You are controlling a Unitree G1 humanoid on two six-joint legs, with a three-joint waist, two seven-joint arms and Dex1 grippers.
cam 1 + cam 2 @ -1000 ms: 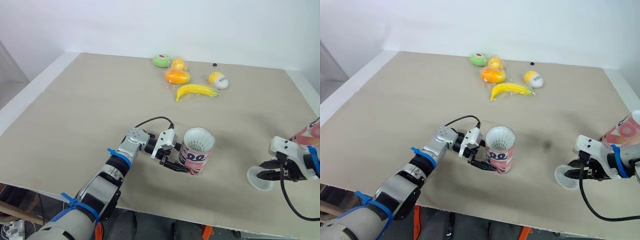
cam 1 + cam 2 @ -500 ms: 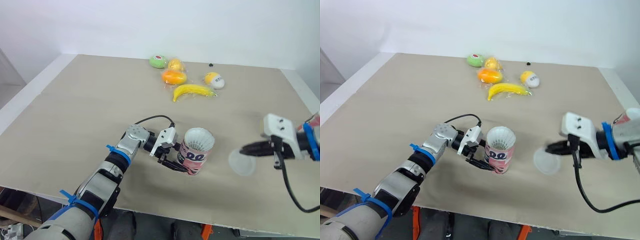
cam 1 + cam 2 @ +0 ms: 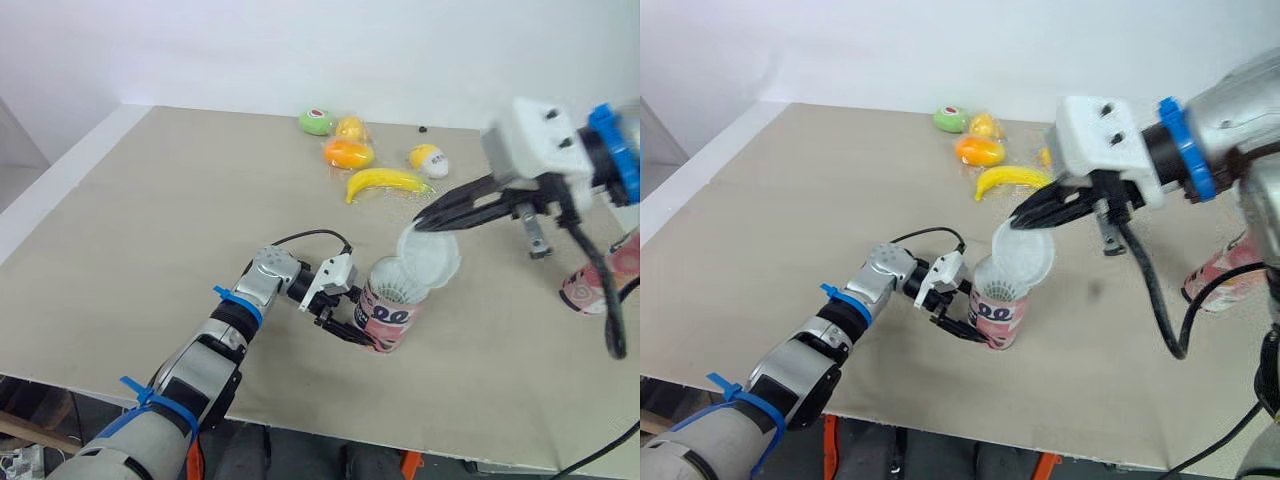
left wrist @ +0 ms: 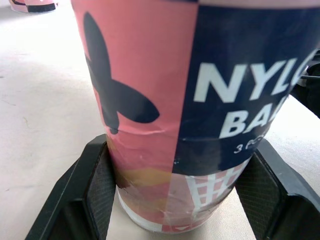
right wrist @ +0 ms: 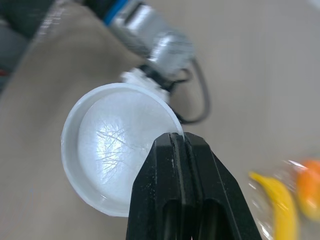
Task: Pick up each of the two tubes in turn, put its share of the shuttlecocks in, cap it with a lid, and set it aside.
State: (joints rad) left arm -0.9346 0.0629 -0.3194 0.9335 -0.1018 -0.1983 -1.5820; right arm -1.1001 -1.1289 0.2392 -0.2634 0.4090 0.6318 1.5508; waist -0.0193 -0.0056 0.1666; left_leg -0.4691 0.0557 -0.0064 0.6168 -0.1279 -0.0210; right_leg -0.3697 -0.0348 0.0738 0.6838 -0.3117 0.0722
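Pink-and-navy tube (image 3: 388, 318), loaded with shuttlecocks (image 3: 397, 288), stands upright near the front edge of the desk (image 3: 150, 230), clamped at its base between the left fingers (image 4: 96, 192). Right fingers (image 5: 172, 200), closed, pinch the translucent lid (image 5: 112, 160) by its rim just above the tube mouth. Second tube (image 3: 600, 282): right edge.

The beige table (image 3: 140, 220) bears a central tube (image 3: 388, 318), a right-edge tube (image 3: 598, 282), a banana (image 3: 386, 182) and an orange (image 3: 348, 153).

The pink-and-navy tube (image 3: 388, 318) stands upright on the bench (image 3: 150, 220), with white shuttlecocks (image 3: 400, 289) at its open mouth. The translucent white lid (image 3: 430, 260) is tilted, just above that mouth. The second tube (image 3: 597, 285) is pink and sits well apart, to the first tube's right.
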